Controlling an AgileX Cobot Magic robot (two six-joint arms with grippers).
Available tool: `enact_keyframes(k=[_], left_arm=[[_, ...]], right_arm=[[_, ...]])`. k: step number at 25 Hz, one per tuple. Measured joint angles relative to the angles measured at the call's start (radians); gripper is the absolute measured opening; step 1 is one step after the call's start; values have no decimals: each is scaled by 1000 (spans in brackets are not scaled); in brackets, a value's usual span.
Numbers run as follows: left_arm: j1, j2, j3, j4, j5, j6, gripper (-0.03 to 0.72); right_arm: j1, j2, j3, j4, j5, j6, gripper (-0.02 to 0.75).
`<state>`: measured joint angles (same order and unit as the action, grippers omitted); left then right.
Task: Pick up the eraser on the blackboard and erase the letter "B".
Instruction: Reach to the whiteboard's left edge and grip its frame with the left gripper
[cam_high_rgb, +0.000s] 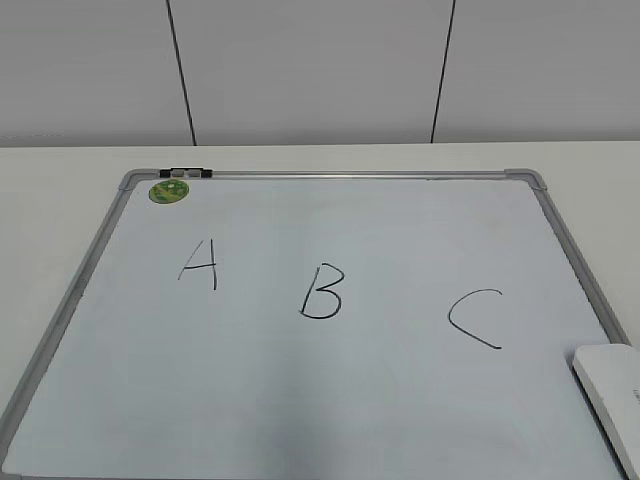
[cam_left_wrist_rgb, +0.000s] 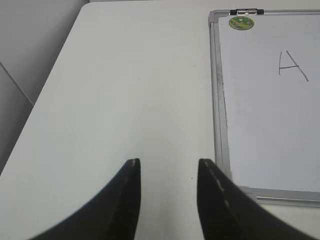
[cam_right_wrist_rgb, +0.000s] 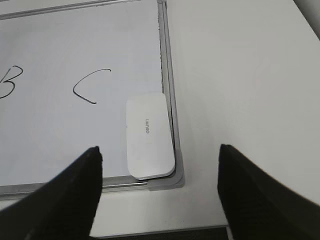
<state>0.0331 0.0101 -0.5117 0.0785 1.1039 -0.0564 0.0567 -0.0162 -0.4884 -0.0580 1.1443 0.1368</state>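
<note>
White oblong plastic eraser (cam_right_wrist_rgb: 148, 137) lettered in capitals ahead between spread right fingers (cam_right_wrist_rgb: 75, 190), black handwritten "B" (cam_high_rgb: 322, 291), left fingers (cam_left_wrist_rgb: 125, 195) parted, empty.

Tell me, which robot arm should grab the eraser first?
The right one, probably. Its open pincer hangs just above the eraser, which lies in the blackboard's near right corner beside the C. The left pincer hangs over bare table, off the board's left edge.

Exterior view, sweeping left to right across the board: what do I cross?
Green magnet → letter A → letter B → letter C → eraser at the blackboard's right edge.
</note>
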Motion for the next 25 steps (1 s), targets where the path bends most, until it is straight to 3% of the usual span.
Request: enact_keyframes(k=[16,25], left_arm=[[0,23,-12,0,-18,0,274],[0,331,-83,-31,-106,0,274]], right_arm=[[0,0,0,0,0,0,534],[0,0,0,0,0,0,534]])
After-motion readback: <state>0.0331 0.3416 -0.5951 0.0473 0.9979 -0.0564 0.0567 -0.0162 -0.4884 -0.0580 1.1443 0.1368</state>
